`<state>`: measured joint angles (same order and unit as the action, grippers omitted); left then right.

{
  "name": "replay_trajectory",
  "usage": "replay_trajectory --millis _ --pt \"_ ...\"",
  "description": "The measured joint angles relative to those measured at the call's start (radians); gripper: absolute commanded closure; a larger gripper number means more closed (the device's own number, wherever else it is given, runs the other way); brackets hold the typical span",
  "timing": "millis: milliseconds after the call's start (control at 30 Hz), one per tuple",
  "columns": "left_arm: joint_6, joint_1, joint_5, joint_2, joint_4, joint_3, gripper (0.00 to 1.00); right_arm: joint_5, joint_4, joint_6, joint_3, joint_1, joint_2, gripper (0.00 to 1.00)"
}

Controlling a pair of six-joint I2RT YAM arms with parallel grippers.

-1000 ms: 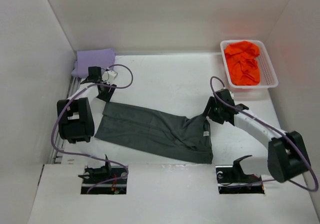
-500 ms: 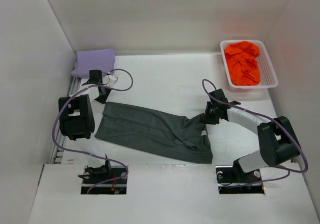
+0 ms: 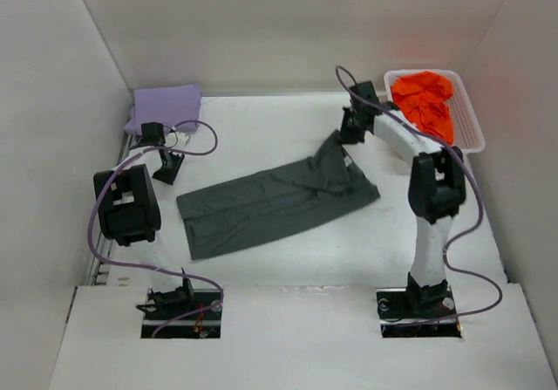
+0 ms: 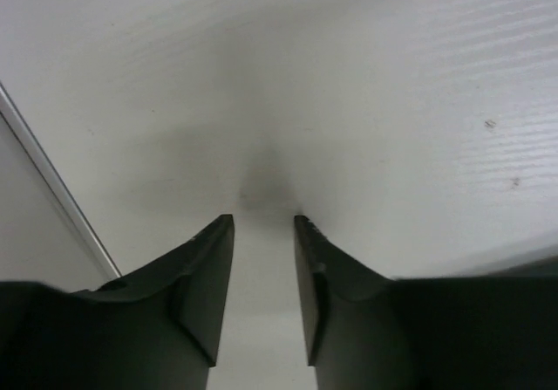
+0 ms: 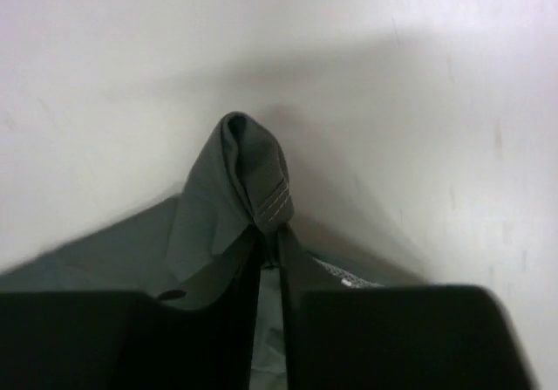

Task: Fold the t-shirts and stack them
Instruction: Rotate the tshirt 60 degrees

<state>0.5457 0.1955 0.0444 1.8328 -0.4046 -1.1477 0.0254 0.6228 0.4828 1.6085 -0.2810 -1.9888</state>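
Upper right of centre, the right gripper (image 3: 345, 133) pinches a bunched edge of the grey shirt (image 3: 270, 202), which lies slanted across mid-table. At left, the left gripper (image 3: 166, 168) hovers over bare table, jaws slightly apart and empty. The purple shirt (image 3: 164, 106) sits folded upper left, and the orange shirt (image 3: 423, 106) fills the basket (image 3: 469, 115). Dragging by one pinched edge could skew or crumple the cloth, or the fabric could slip free.

One t-shirt (image 3: 270, 202) lies across the middle of the worktop (image 3: 261, 128). A second t-shirt (image 3: 164, 106) sits in the far left corner. A third t-shirt (image 3: 425, 106) lies in a basket (image 3: 472, 121) at the far right. The left hand (image 3: 167, 172) is between the first two. The right hand (image 3: 346, 135) is at the first one's far right end, near the basket.
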Motion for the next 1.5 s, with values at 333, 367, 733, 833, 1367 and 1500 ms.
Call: replay_trajectory --millis 333,367,733,833,1367,1500 --pt "-0.043 -0.098 -0.038 -0.06 -0.126 -0.006 0.44 -0.057 0.126 -0.122 0.646 -0.016 -0.323 0.31" --pt "-0.048 -0.114 -0.044 -0.062 -0.13 -0.006 0.44 -0.064 0.102 -0.121 0.549 -0.016 -0.261 0.33" --pt "-0.076 -0.177 -0.055 -0.048 -0.121 0.031 0.49 -0.103 -0.129 0.045 -0.266 0.063 0.182 0.38" --pt "-0.069 -0.2 -0.036 -0.051 -0.103 0.042 0.49 -0.096 -0.157 0.098 -0.311 0.067 0.136 0.38" --pt "-0.06 -0.261 -0.022 -0.143 -0.073 0.15 0.45 0.031 0.145 0.037 0.71 0.092 -0.461 0.96" --pt "-0.06 -0.286 -0.023 -0.149 -0.095 0.153 0.45 0.031 0.183 0.033 1.101 0.082 -0.636 0.66"
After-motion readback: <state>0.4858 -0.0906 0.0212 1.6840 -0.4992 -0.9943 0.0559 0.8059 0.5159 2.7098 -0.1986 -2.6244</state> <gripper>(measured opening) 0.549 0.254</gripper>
